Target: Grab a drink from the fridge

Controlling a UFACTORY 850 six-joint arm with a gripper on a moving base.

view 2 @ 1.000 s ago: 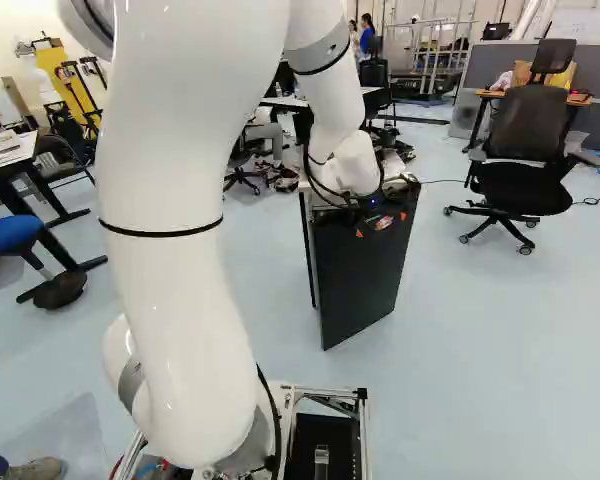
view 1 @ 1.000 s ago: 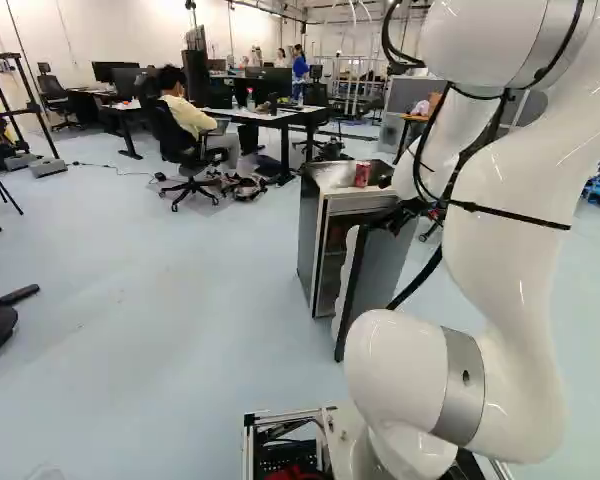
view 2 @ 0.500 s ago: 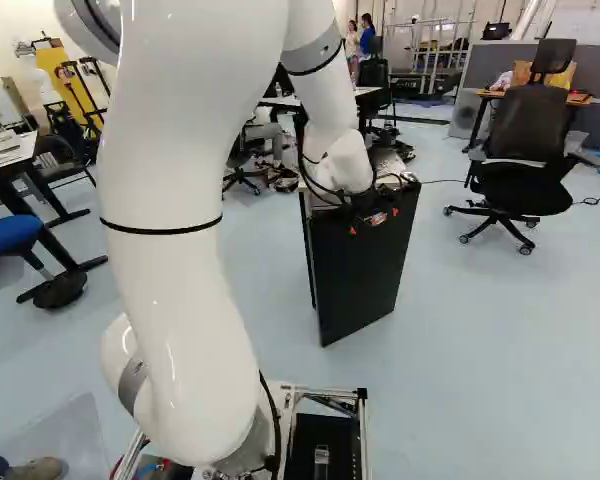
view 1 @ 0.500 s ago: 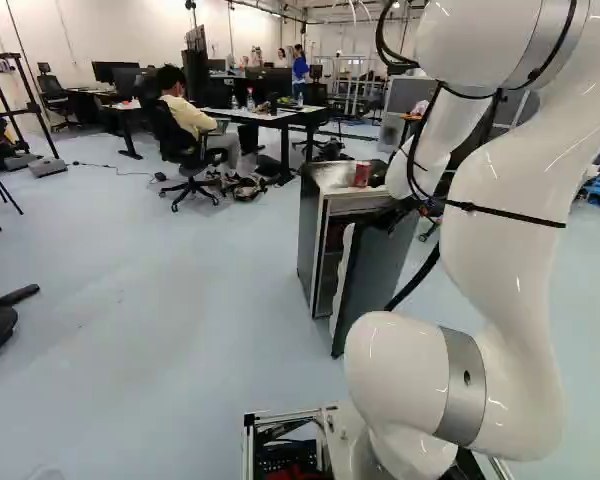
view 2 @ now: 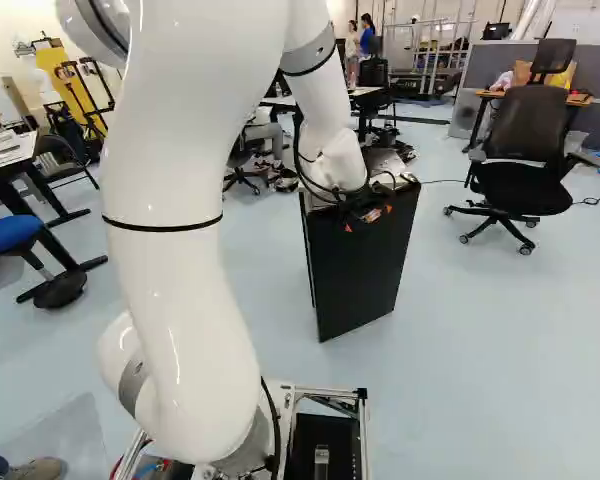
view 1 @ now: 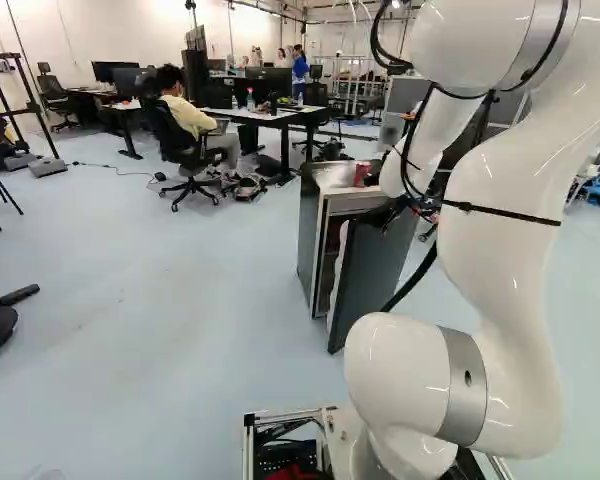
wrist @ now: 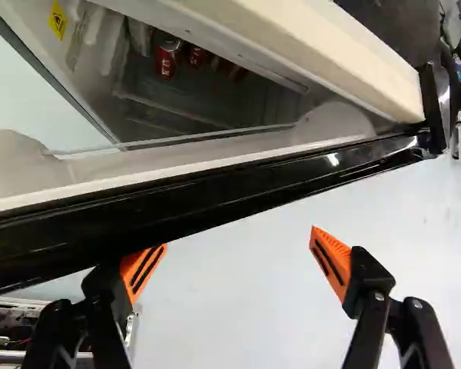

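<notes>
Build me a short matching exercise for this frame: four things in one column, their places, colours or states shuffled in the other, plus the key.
1. Gripper
2. Fridge door
3. Red cans in the wrist view
4. Finger pads

A. Orange
B. Inside the fridge
C. Ajar
D. Fingers spread apart

Pairs: 1-D, 2-C, 3-B, 4-A

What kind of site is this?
Looks like a robotics lab or workshop sharing an open office: desks with monitors and office chairs, metal framing at the back, and a small fridge with its door ajar, beside the robot's claw.
</notes>
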